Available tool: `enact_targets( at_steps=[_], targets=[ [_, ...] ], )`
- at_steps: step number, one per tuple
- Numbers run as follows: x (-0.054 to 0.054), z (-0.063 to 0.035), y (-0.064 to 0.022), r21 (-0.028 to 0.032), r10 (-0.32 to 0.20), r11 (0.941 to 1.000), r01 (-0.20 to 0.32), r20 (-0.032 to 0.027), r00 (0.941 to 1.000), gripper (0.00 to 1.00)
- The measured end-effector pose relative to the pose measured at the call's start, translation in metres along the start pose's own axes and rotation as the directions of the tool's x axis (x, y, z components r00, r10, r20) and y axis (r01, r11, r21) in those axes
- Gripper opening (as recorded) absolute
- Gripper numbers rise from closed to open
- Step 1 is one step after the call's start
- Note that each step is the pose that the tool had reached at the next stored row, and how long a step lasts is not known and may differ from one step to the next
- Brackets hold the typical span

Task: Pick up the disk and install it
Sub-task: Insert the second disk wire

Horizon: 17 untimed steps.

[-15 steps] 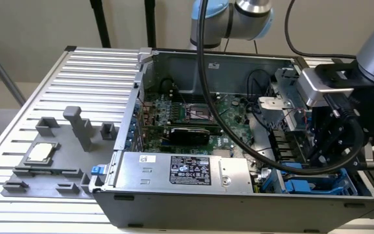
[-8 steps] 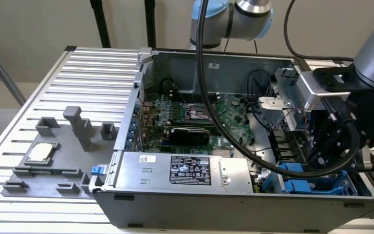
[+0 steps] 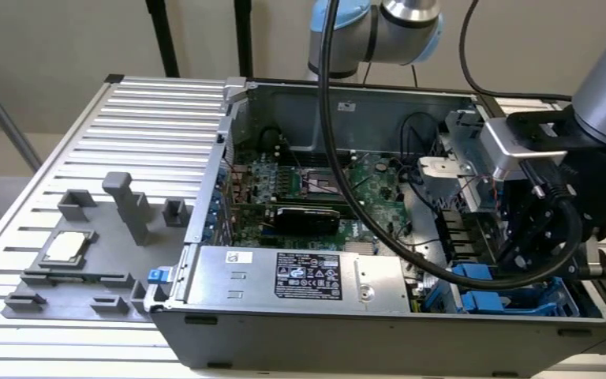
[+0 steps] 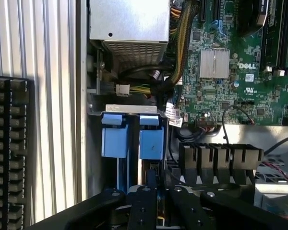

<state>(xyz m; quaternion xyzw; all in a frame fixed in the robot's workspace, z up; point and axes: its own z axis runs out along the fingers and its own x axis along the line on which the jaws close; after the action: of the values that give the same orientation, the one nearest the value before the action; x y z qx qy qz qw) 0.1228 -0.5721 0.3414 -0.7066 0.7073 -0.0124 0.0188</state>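
Claw [image 4: 151,191] lowered into the drive bay corner of the open computer case [image 3: 314,335], at the exterior view's right, directly over the blue-framed disk [image 4: 150,139]. Black fingers [image 4: 143,206] drawn close together, straddling the upper edge of the disk frame; actual clamping on the frame not confirmable, contact point hidden behind the linkage. Disk seated upright in its bay slot, just beside a second blue-framed carrier [image 4: 115,136] in the neighbouring slot, both below a silver bracket [image 4: 132,109]. In the exterior view, blue frames [image 3: 492,294] visible low in the case beneath the black wrist assembly [image 3: 540,229]. Large silver box with black label [image 3: 303,276] mounted along the near case edge, well apart from the claw. Green motherboard [image 3: 324,193] exposed in the case centre, with black cable [image 3: 387,229] looping across it. Grey fixture tray [image 3: 82,272] on the slatted table [image 3: 145,126] at the exterior view's left, carrying a small square silver chip [image 3: 66,246].
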Motion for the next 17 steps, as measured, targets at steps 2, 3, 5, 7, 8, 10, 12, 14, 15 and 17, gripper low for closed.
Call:
enact_targets(
  at_steps=[2, 3, 5, 7, 8, 10, 12, 14, 15, 17],
  targets=[
    [0.0000, 0.0007, -0.0008, 0.0000, 0.000, 1.0000, 0.000, 0.0014, 1.0000, 0.00],
    [0.0000, 0.0007, -0.0010, 0.0000, 0.000, 1.0000, 0.000, 0.0011, 1.0000, 0.00],
    [0.0000, 0.0006, -0.0012, 0.0000, 0.000, 1.0000, 0.000, 0.0003, 1.0000, 0.00],
    [0.0000, 0.0015, -0.0013, 0.0000, 0.000, 1.0000, 0.000, -0.0001, 1.0000, 0.00],
    [0.0000, 0.0025, -0.0013, 0.0000, 0.000, 1.0000, 0.000, 0.0001, 1.0000, 0.00],
    [0.0000, 0.0048, -0.0012, 0.0000, 0.000, 1.0000, 0.000, -0.0004, 1.0000, 0.00],
    [0.0000, 0.0059, -0.0011, 0.0000, 0.000, 1.0000, 0.000, -0.0009, 1.0000, 0.00],
    [0.0000, 0.0065, -0.0011, 0.0001, 0.000, 1.0000, 0.000, 0.0004, 1.0000, 0.00],
    [0.0000, 0.0067, -0.0011, 0.0002, 0.000, 1.0000, 0.000, 0.0012, 1.0000, 1.00],
    [0.0000, 0.0046, -0.0012, 0.0001, 0.000, 1.0000, 0.000, 0.0010, 1.0000, 1.00]
  ],
)
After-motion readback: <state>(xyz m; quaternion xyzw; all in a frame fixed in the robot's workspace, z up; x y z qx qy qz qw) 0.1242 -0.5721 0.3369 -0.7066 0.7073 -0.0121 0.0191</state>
